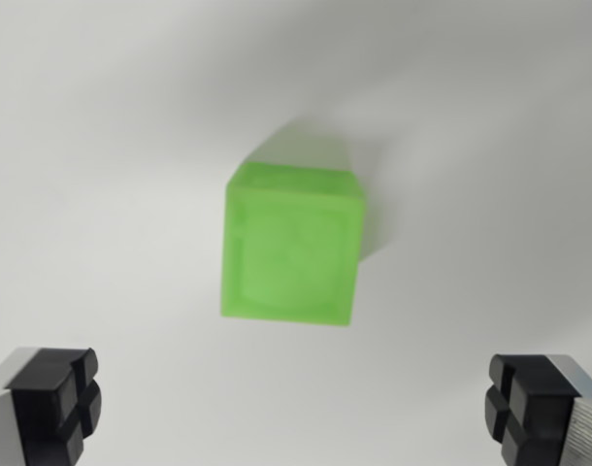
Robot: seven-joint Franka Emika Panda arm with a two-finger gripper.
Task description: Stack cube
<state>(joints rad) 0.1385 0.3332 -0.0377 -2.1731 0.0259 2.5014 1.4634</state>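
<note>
While its two black pads sit far apart at the bottom corners of the wrist view, the claw [296, 413] is spread wide and carries nothing. One pad [58, 398] shows at the wrist view's left and the other at the wrist view's right, each a dark, rubbery-looking block scored with a cross groove and backed by pale grey metal. Between them lies only bare desk.

Further out, above the gap and a little to the wrist view's left of centre, the green cube [291, 243] rests on the desk [102, 146], well clear of both pads. It is turned slightly against the frame, so its edges run at a small angle.

As a judgement, the task is near its start: the cube is not gripped, no second cube or other base for stacking shows in this view, and both the grasp and the placing are left to do.

The cube looks like translucent plastic, bright lime, with rounded edges and a shallow square recess in its upper face. The picture is a little soft, so finer surface detail cannot be told. The desk is plain, matt and off-white, with a faint shadow beside the cube.
</note>
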